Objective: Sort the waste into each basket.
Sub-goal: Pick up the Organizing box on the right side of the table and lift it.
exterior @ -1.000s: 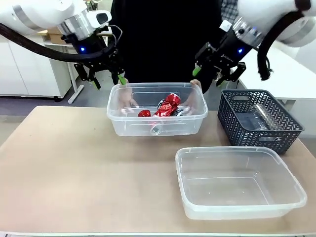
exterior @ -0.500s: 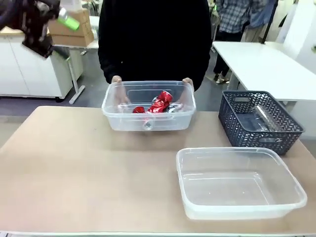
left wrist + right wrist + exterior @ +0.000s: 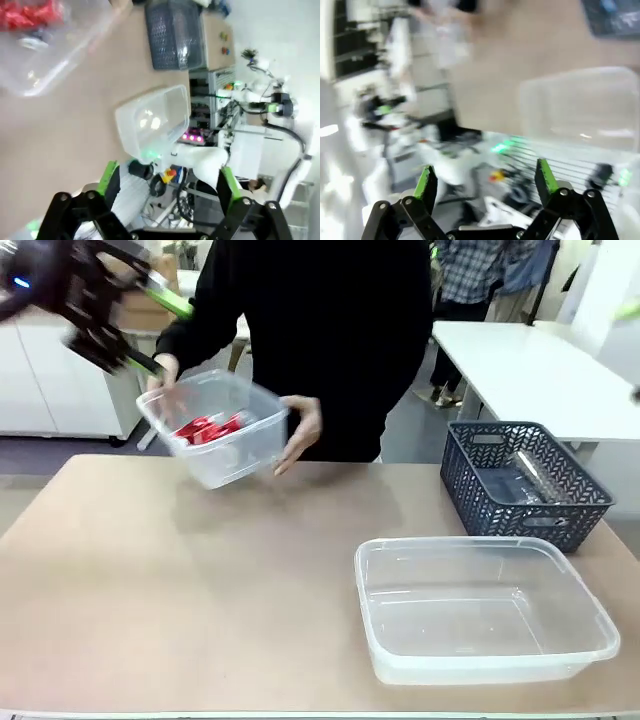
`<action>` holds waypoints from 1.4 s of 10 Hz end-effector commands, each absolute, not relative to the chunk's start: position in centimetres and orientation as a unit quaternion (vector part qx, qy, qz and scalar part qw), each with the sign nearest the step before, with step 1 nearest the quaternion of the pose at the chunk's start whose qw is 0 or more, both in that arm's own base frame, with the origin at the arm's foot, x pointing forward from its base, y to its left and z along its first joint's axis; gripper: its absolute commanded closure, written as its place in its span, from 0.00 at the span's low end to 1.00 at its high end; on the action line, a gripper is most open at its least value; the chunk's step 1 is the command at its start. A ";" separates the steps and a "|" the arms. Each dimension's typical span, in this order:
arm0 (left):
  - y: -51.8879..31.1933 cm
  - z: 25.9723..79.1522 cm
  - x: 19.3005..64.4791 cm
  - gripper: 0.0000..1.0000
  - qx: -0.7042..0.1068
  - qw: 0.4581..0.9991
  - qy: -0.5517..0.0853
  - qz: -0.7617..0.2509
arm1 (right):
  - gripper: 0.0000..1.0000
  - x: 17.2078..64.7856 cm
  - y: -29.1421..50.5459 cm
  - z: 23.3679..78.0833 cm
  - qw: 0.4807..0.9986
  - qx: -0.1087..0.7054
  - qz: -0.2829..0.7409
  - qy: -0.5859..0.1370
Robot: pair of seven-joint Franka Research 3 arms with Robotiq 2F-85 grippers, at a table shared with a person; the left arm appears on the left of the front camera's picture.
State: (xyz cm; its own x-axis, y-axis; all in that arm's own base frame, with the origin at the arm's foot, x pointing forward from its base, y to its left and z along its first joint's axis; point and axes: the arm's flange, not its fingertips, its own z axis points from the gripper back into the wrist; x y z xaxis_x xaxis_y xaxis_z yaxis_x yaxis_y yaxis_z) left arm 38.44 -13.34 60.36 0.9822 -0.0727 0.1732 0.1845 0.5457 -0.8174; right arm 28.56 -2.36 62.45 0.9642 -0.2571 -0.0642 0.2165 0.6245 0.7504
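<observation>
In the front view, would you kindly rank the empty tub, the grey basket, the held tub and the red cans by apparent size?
1. Empty tub, though it is nearest the camera.
2. Grey basket and held tub look about alike; the tub is tilted and farther off.
3. Red cans.

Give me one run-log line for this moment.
left tool: open, empty | right tool: open, empty | person's hands: hold tilted tub with red cans | near tub: empty

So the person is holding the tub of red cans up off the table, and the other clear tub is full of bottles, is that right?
Not quite. The person's hand does hold the tub of red cans up, but the other clear tub is empty, not full of bottles, as the front view shows.
</observation>
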 end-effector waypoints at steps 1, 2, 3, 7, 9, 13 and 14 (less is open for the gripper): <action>-28.6 58.0 37.6 0.00 -0.416 0.899 0.100 -0.093 | 0.00 26.8 -2.6 59.2 0.984 0.152 -0.035 0.090; -34.1 56.0 35.7 0.00 -0.361 0.909 0.156 -0.136 | 0.00 26.6 -1.2 55.6 0.979 0.135 -0.029 0.148; -37.5 53.8 33.7 0.00 -0.320 0.910 0.200 -0.170 | 0.00 26.5 0.3 51.4 0.969 0.129 -0.019 0.208; -40.2 51.0 28.6 0.00 -0.338 0.902 0.218 -0.153 | 0.00 25.4 0.3 50.2 0.962 0.171 -0.081 0.199; -42.6 46.5 28.1 0.00 -0.265 0.932 0.197 -0.151 | 0.00 26.7 2.7 43.3 0.961 0.093 -0.054 0.256; -45.3 40.4 27.8 0.00 -0.075 0.992 -0.037 -0.091 | 0.00 27.0 3.4 36.0 0.952 0.086 -0.100 0.275; -45.4 40.1 27.5 0.00 -0.085 0.989 -0.085 -0.089 | 0.00 27.2 3.2 35.3 0.952 0.074 -0.128 0.268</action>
State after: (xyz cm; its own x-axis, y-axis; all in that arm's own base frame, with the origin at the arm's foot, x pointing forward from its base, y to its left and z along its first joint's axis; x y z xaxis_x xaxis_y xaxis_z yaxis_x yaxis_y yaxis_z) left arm 27.36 -44.55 40.47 0.9597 -0.2625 0.1002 0.2786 0.9351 -0.2191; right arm 29.55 3.06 37.18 0.8186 -0.1389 -0.5573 0.2457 0.9617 0.1213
